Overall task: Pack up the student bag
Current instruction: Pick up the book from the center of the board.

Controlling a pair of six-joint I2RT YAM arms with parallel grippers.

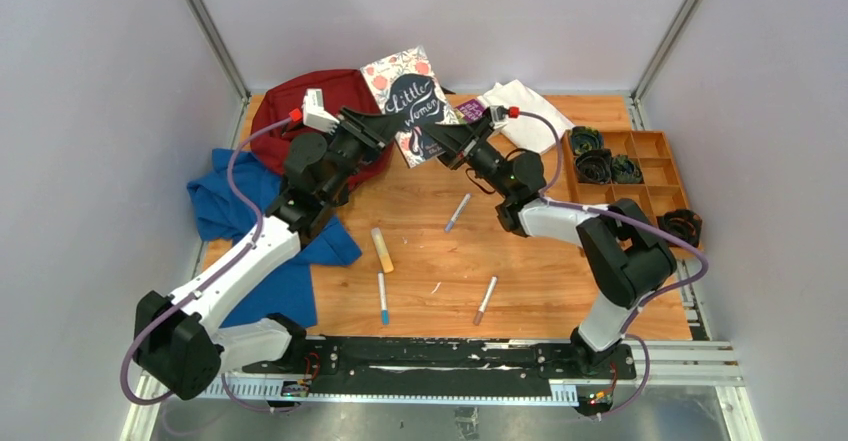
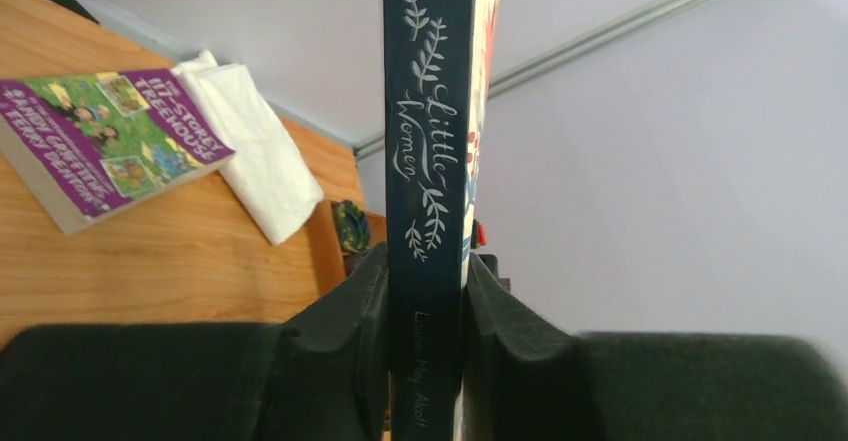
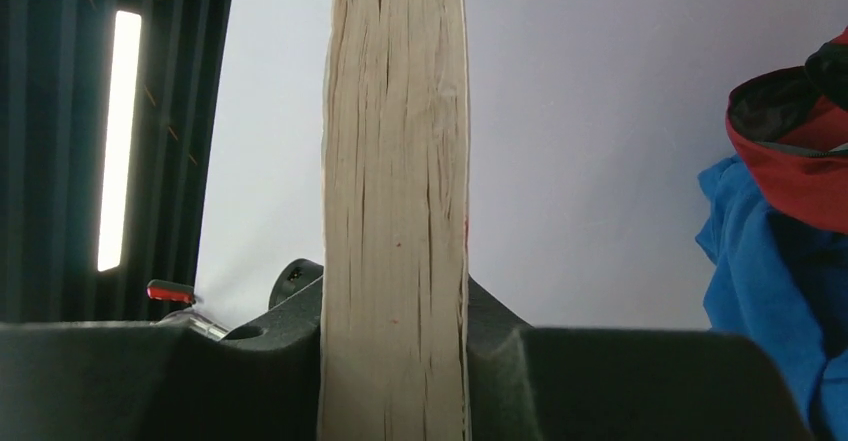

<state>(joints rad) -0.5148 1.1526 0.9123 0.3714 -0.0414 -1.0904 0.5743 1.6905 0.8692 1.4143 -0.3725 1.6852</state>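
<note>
1. Step in hand (my read): passing a book from the left gripper to the right. Book is airborne.
2. Little Women book [image 1: 410,101] sits upper centre of the top view, tilted, cover toward the camera, off the table.
3. Left gripper [image 2: 425,281] is clamped on the book's spine side. The left wrist view shows both pads tight against the dark spine, low in the frame.
4. Right gripper [image 3: 395,301] is clamped on the opposite, page-edge side. The right wrist view shows the cream page block pinched between the pads. So it is a two-arm hold, one grip per long edge.
5. Student bag [image 1: 300,106] lies upper left of the top view on the table, just left of the book and partly hidden behind the left arm. The right wrist view shows a red rim with dark lining at the far right of the frame. I can't tell how wide the mouth gapes.
6. Blue garment [image 1: 240,206] lies left of centre, below the bag and touching it.
7. Not yet packed: purple book [image 2: 110,136] and white cloth [image 2: 255,151] at the top of the table, plus loose pens mid-table, e.g. the grey one [image 1: 457,211].
8. Next move calls for setting the book down on the table by the purple book. One grip likely has to let go first.
9. Risk: the book pivots in a single grip.
</note>
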